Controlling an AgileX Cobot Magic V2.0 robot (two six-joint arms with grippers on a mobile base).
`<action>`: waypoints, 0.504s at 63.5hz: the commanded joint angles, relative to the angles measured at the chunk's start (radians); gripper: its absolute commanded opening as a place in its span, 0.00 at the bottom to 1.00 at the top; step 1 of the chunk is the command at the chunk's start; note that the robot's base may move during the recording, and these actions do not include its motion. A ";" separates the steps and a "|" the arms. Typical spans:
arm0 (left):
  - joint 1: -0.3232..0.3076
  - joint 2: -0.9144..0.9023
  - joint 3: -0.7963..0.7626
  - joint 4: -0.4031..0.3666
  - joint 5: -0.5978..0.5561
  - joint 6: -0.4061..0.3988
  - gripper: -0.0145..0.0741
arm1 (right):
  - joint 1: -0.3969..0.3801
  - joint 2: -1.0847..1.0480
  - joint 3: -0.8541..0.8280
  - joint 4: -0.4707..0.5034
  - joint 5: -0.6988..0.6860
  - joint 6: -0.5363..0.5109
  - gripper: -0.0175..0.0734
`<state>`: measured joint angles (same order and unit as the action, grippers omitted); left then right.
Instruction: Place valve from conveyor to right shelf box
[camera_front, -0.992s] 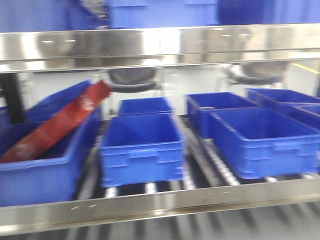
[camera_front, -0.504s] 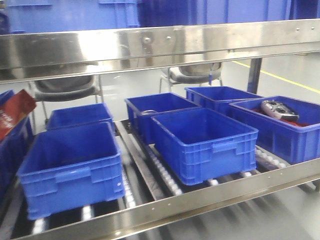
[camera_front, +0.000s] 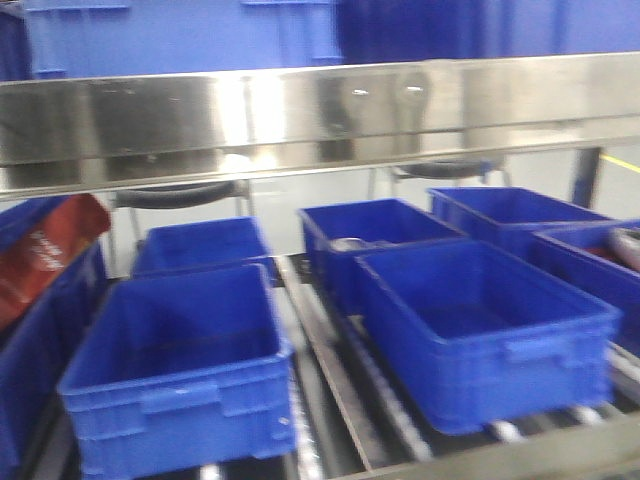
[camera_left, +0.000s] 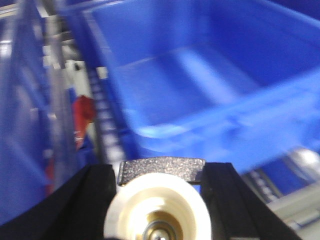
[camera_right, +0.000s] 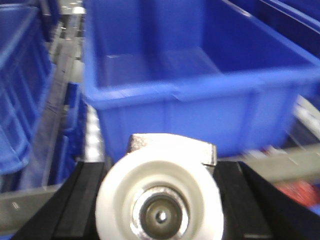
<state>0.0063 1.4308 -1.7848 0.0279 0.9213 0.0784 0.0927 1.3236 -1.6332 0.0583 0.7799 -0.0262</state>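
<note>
What mattered was how the right gripper (camera_right: 160, 169) stood to the open blue plastic box (camera_right: 210, 115) ahead of it. In the right wrist view the box filled the upper middle of the frame. Its near wall stood between the jaws and the bare floor inside, so I judged the load had to rise over that rim and go forward before any release.

The jaws were clamped on the valve (camera_right: 160, 200) at bottom centre. It was a round white-faced fitting with a silvery metal hub and a silvery block showing over its top edge. Its round face was turned to the camera, so its long axis seemed to run along the gripper's reach, toward the box. It sat in the grip, and a roller conveyor showed in the front view.

The left gripper (camera_left: 161, 172) looked closed the same way on a cream round fitting (camera_left: 157, 212) with a dark grey grainy tab above it, perhaps a second valve. A second blue box (camera_left: 200, 75) lay across the upper right of that blurred frame.

The front view showed neither arm, only blue boxes on the conveyor under a polished steel shelf rail (camera_front: 320, 110), so I could not tell which arm was nearer. The lower-right box (camera_front: 480, 375) seemed the likely goal.
</note>
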 joint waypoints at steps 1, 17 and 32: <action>-0.005 -0.007 -0.013 0.002 -0.049 -0.004 0.04 | -0.002 -0.017 -0.019 -0.005 -0.071 0.000 0.03; -0.005 -0.007 -0.013 0.002 -0.049 -0.004 0.04 | -0.002 -0.017 -0.019 -0.005 -0.071 0.000 0.03; -0.005 -0.007 -0.013 0.002 -0.049 -0.004 0.04 | -0.002 -0.017 -0.019 -0.005 -0.071 0.000 0.03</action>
<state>0.0063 1.4308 -1.7848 0.0348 0.9213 0.0784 0.0927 1.3236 -1.6332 0.0627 0.7799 -0.0262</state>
